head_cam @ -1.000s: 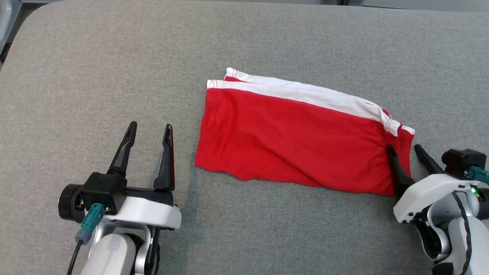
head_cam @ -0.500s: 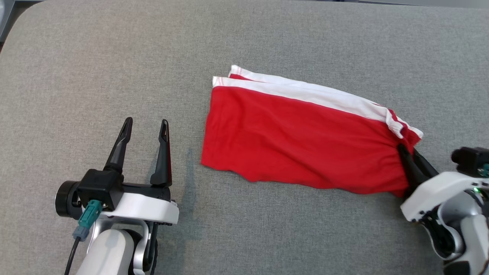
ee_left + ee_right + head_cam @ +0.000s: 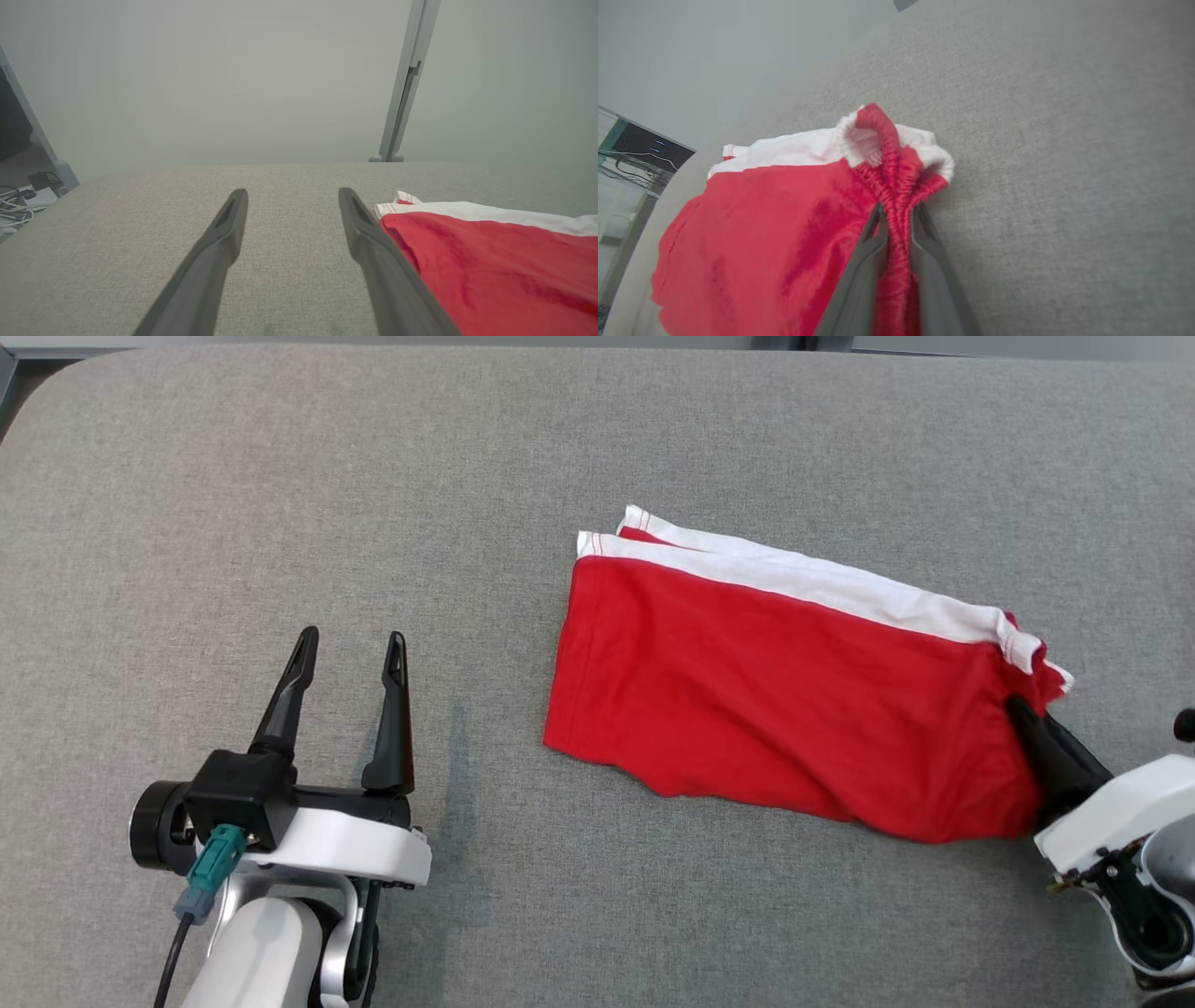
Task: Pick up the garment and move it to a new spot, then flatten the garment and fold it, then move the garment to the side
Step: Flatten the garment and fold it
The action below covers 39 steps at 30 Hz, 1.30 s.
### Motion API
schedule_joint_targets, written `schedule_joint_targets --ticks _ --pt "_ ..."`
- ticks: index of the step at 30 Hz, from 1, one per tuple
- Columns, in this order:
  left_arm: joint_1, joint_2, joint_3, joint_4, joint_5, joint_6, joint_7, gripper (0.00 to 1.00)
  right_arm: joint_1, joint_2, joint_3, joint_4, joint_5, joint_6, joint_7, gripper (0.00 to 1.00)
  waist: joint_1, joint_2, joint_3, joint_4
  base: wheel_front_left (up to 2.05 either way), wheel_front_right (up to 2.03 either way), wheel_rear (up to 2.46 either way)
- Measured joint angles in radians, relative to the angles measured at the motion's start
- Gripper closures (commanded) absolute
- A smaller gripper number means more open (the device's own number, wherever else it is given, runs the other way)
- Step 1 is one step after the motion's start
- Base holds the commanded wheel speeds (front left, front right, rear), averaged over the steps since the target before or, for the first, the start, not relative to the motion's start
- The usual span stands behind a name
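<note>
**A:** What is cut off or hard to make out?

**B:** The grey worktop runs out of the head view at the right and near sides. Its far edge and its rounded far-left corner are in view. The red garment lies folded on the worktop's right half, with a white band along its far side. Its lower layers are hidden under the top one.

**A:** And the grippers?

**B:** The right gripper sits near the right edge. Its jaws are pressed together on the bunched elastic waistband, and red folds cover part of the fingers. Its arm is cut off at the head view's lower right. The left gripper is on the left half, jaws spread over bare worktop, apart from the garment.

**A:** Anything around them?

**B:** A pale upright post stands beyond the far edge. Some cables lie on the floor off the far-left corner. In the right wrist view there is a dark box, too blurred to identify.
</note>
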Motion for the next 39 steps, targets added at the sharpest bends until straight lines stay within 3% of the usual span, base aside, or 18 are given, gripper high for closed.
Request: schedule_joint_targets --ticks 6,14,19,28,29,31,32,39 --pt "0.0 0.002 -0.01 0.004 0.001 0.002 0.0 0.0 -0.025 0.006 0.01 -0.127 0.269 0.0 0.11 1.0 0.0 0.0 -0.006 0.0 0.0 0.0 0.0" --pt "-0.018 -0.004 -0.022 0.015 -0.003 -0.002 -0.001 0.0 -0.14 0.123 0.05 -0.145 0.525 0.0 0.239 1.0 0.0001 0.0 -0.005 0.025 0.0 0.0 0.0" --pt "-0.019 -0.019 -0.037 0.028 -0.011 -0.006 -0.01 0.0 -0.225 0.166 0.146 -0.043 0.533 0.0 0.266 1.0 0.0 0.0 -0.001 0.069 0.0 0.0 0.0" --pt "-0.019 -0.037 -0.046 0.043 -0.026 -0.006 -0.028 0.0 -0.289 0.183 0.252 0.079 0.51 0.0 0.228 1.0 0.0 0.0 0.012 0.124 0.0 0.0 0.0" --pt "-0.019 -0.038 -0.047 0.046 -0.027 -0.006 -0.03 0.0 -0.294 0.183 0.26 0.09 0.51 0.0 0.219 0.76 0.0 0.0 0.012 0.127 0.0 0.0 0.0" --pt "-0.019 -0.04 -0.049 0.053 -0.027 -0.006 -0.033 0.0 -0.309 0.185 0.284 0.114 0.512 0.0 0.191 0.09 0.0 0.0 0.011 0.13 0.0 0.0 0.0" --pt "-0.019 -0.041 -0.05 0.055 -0.028 -0.006 -0.035 0.0 -0.313 0.185 0.294 0.12 0.513 0.0 0.182 0.0 0.0 0.0 0.011 0.131 0.0 0.0 0.0" --pt "-0.02 -0.042 -0.057 0.063 -0.029 -0.006 -0.042 0.0 -0.334 0.187 0.349 0.078 0.52 0.0 0.058 0.0 0.0 0.0 0.012 0.122 0.0 0.0 0.0"
